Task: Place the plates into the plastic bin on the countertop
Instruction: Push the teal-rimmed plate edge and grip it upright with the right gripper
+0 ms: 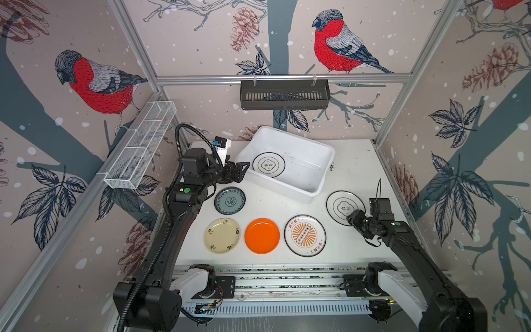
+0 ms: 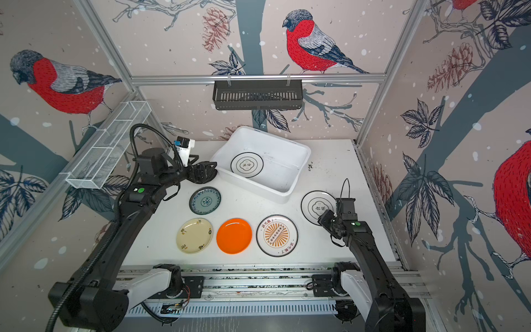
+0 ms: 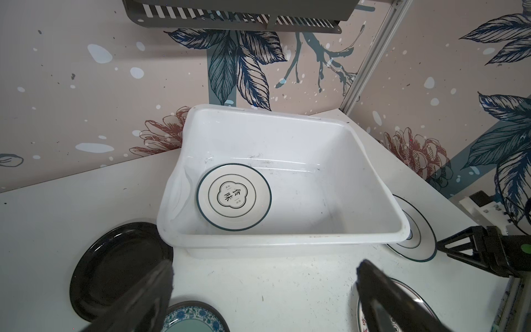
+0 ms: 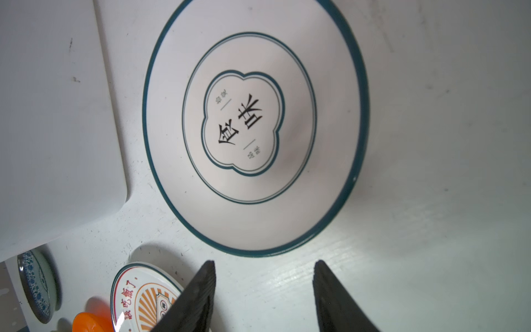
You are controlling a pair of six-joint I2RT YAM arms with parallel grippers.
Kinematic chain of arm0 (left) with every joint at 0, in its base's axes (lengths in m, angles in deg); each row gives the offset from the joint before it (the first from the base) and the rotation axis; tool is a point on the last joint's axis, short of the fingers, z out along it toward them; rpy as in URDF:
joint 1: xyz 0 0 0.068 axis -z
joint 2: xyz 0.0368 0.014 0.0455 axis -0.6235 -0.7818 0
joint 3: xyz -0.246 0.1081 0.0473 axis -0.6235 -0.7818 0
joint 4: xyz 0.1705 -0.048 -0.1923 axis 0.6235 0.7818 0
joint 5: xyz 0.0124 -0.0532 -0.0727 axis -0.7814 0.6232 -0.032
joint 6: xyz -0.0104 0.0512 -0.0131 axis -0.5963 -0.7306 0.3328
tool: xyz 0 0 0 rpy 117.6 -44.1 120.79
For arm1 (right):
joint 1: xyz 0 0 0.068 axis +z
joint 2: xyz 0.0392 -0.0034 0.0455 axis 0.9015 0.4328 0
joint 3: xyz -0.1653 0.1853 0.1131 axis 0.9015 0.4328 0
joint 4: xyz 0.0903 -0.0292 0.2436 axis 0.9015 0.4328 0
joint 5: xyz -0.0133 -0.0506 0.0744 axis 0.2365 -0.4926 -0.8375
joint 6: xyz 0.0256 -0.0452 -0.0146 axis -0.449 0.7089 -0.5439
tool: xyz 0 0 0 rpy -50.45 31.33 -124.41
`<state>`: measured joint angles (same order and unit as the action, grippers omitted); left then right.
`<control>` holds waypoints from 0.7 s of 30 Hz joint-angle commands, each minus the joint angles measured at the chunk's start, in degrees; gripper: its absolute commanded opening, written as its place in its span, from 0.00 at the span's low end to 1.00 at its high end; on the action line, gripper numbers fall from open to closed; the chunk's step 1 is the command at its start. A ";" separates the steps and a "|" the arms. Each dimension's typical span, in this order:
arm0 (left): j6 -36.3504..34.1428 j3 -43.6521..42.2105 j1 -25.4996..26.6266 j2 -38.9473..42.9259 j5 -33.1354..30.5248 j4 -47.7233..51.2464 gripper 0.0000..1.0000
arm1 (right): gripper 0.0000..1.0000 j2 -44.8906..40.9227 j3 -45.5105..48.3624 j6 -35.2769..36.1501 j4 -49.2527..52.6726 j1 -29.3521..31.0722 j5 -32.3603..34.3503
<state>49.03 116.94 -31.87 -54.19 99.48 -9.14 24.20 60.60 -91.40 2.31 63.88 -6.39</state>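
The left tool [image 1: 240, 172] is released, its fingers [image 3: 156, 287] spread wide with nothing between them. It hangs just short of the plastic bin [image 1: 287, 188], at the near corner of the rim. Ahead of it, on the bin floor, one emblem plate [image 1: 268, 164] lies flat, close to the wall nearest the tool. Under this tool a black plate [image 3: 115, 264] rests on the table [image 1: 353, 166], just beside the bin's corner. The teal plate [image 1: 230, 200] lies behind the tool, towards its arm's base.

The right tool [image 4: 265, 263] is released too — jaws parted, empty — and sits low over the table. The second emblem plate [image 4: 253, 126] lies flat just ahead of its tips; in the wrist view they are apart. Off to this tool's side, towards the other arm, lie the sunburst plate [image 1: 305, 235], then the orange plate [image 1: 262, 235] and the cream plate [image 1: 222, 235], in a row.
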 commanded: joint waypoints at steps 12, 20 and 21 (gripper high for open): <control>-0.67 0.25 0.17 1.05 2.74 -0.59 0.98 | 0.55 -2.08 7.71 1.83 -6.86 -17.89 -17.97; -1.02 0.06 0.24 1.41 2.16 -0.41 0.98 | 0.51 2.11 10.86 2.28 -14.38 -22.96 -24.39; -1.11 0.06 0.24 1.41 2.09 -0.31 0.98 | 0.51 2.51 10.86 2.46 -14.83 -23.39 -24.54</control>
<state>48.86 116.94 -31.68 -53.03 100.73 -9.09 26.03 71.28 -89.89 -8.38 41.30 -27.68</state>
